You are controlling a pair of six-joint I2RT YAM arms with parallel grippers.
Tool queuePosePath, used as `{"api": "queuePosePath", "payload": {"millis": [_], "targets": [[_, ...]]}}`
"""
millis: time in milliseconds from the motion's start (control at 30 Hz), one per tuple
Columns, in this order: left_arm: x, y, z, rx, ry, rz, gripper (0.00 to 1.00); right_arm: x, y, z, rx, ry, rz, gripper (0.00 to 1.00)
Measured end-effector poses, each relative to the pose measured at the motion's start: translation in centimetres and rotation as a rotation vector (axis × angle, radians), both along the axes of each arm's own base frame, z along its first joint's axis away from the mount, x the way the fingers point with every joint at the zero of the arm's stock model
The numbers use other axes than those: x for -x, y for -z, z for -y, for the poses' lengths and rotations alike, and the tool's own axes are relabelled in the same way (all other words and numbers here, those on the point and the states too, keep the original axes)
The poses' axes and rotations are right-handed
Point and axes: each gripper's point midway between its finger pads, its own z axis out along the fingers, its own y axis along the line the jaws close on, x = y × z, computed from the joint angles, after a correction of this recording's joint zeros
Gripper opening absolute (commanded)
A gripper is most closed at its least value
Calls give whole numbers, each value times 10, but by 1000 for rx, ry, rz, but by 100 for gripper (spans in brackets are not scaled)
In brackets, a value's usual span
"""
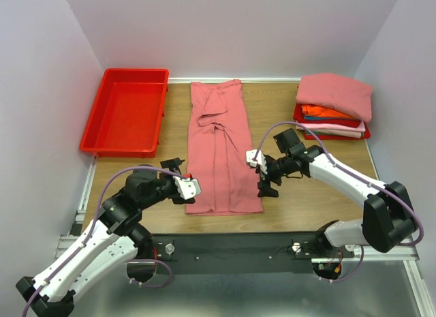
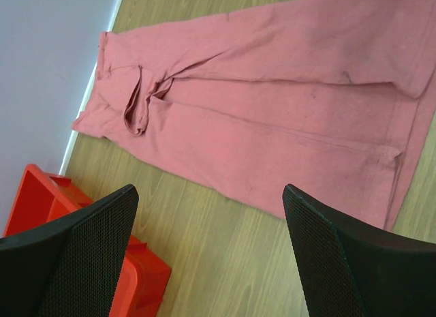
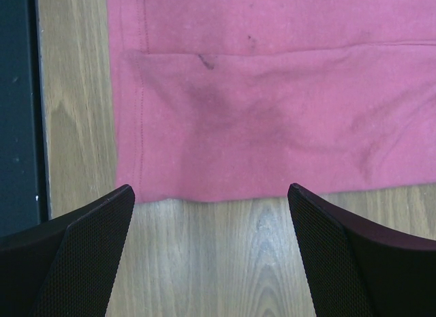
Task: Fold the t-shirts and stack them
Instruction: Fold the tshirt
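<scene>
The salmon-pink t-shirt (image 1: 221,153) lies in a long narrow strip down the middle of the counter (image 1: 320,187). Its sides are turned in and there is a bunched fold near its far end. From that shirt I place the rest.

My left tool (image 1: 182,179) hangs just off its near left corner, fingers (image 2: 88,249) spread wide with nothing between them. My right tool (image 1: 262,174) hangs just off its right edge, nearer the hem. It is spread equally wide and empty, and the shirt's edge runs across the gap.

Left of the shirt, toward the far corner, sits the red bin (image 1: 126,112), with bare wood between them. Right of the shirt, well apart and at the far right corner, is the stack of folded t-shirts (image 1: 334,109), a salmon one on top of orange, red and pale pink layers.

The counter is light wood-grain board. Pale lilac walls (image 1: 238,31) close in behind the shirt and on both sides. A black rail (image 1: 231,252) runs along the edge nearest the hem.
</scene>
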Motion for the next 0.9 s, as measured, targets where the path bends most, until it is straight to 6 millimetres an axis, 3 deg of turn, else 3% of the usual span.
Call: {"api": "queuePosePath", "payload": {"millis": [500, 900], "targets": [[3, -2, 4, 39, 17, 7, 89, -4, 2, 13, -5, 48, 1, 100], [9, 10, 20, 21, 87, -28, 75, -5, 2, 13, -7, 43, 10, 100]]}}
